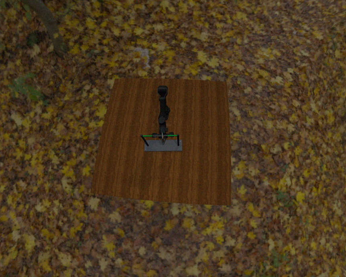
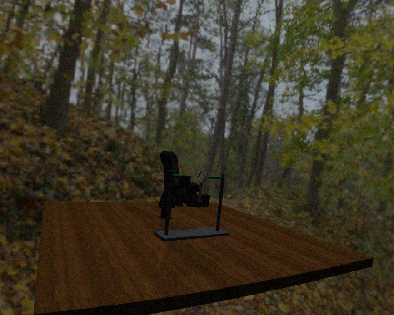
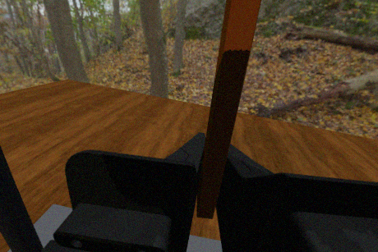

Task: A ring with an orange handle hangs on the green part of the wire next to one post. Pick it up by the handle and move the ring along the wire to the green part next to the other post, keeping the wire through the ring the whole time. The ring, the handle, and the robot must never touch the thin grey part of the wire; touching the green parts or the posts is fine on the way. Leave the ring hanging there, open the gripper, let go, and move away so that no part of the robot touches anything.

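The ring (image 1: 162, 135) (image 2: 202, 171) is around the grey middle of the wire, a little nearer the right green part (image 1: 173, 135) (image 2: 215, 177) than the left green part (image 1: 147, 135) (image 2: 181, 175). The wire passes through the ring; whether they touch is too small to tell. The orange handle (image 2: 200, 190) (image 3: 242, 17) hangs down from the ring, nearly upright. My gripper (image 1: 163, 141) (image 2: 200, 202) (image 3: 207, 139) is shut on the lower handle, below the wire. The ring is out of the wrist view.
The left post (image 1: 145, 140) (image 2: 167, 225) and right post (image 1: 178, 140) (image 2: 220, 203) stand on a grey base (image 1: 155, 149) (image 2: 190, 233). A dark post (image 3: 16, 202) shows at the wrist view's left edge. The base is on a wooden table (image 1: 202, 167) (image 2: 122, 271) (image 3: 103, 116).
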Tool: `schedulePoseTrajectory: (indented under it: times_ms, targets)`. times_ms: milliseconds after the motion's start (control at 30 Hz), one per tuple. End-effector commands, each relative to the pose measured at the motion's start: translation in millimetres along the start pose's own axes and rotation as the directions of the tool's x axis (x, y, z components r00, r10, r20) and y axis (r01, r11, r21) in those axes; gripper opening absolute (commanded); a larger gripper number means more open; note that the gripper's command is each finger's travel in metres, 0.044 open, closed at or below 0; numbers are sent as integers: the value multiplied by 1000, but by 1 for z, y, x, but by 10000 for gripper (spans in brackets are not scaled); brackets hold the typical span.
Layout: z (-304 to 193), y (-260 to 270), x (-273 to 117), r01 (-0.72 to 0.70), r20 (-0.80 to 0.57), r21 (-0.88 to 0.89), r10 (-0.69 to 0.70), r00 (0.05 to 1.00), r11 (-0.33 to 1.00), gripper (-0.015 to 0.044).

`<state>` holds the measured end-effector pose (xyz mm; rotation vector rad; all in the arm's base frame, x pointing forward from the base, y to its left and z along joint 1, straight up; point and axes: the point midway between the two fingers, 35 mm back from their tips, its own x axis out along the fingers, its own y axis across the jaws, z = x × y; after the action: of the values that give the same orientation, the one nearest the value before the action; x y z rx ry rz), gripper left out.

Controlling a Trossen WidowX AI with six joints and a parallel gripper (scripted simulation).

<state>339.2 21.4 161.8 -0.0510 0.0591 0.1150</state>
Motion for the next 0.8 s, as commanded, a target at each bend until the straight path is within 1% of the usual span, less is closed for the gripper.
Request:
schedulePoseTrajectory:
  times_ms: [0,367,767]
  targets:
    - [-1,4,-1,6,0,6,-6,1000,1000,-150]
    - [0,16,-11,23,-83,27,-21,996,999,-150]
    - [0,30,-11,39,-85,46,-35,996,998,-150]
